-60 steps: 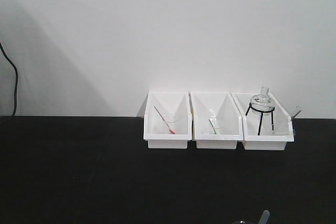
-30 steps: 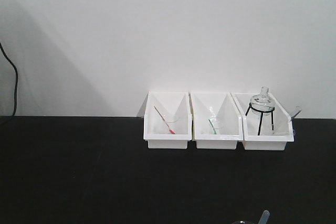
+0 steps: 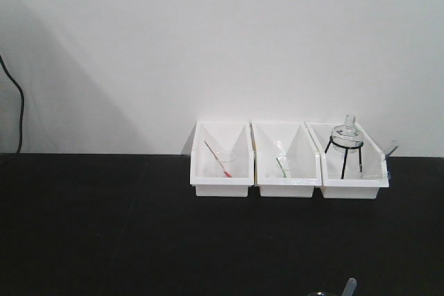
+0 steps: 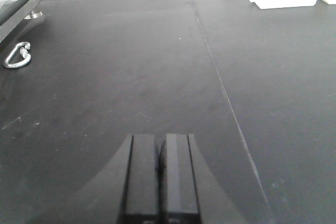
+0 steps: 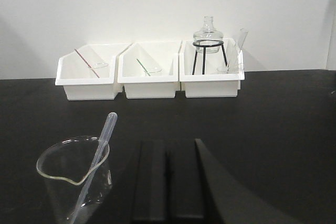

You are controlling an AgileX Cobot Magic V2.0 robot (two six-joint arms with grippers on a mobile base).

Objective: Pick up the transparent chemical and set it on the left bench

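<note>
Clear dropper [image 5: 93,169] leans in glass cup [image 5: 73,179] on black bench [image 4: 157,66]. Left gripper [image 4: 159,174] closed, empty. Right gripper [image 5: 168,182] closed, empty, beside cup.

Three white bins [image 3: 288,188] sit in a row on the black bench [image 3: 104,227] against the wall. Left holds a red dropper [image 3: 217,160], middle a green dropper [image 3: 280,166], right a tripod [image 3: 343,154] carrying a glass flask [image 3: 347,132]. A pipette tip [image 3: 349,286] shows at the bottom edge.
</note>
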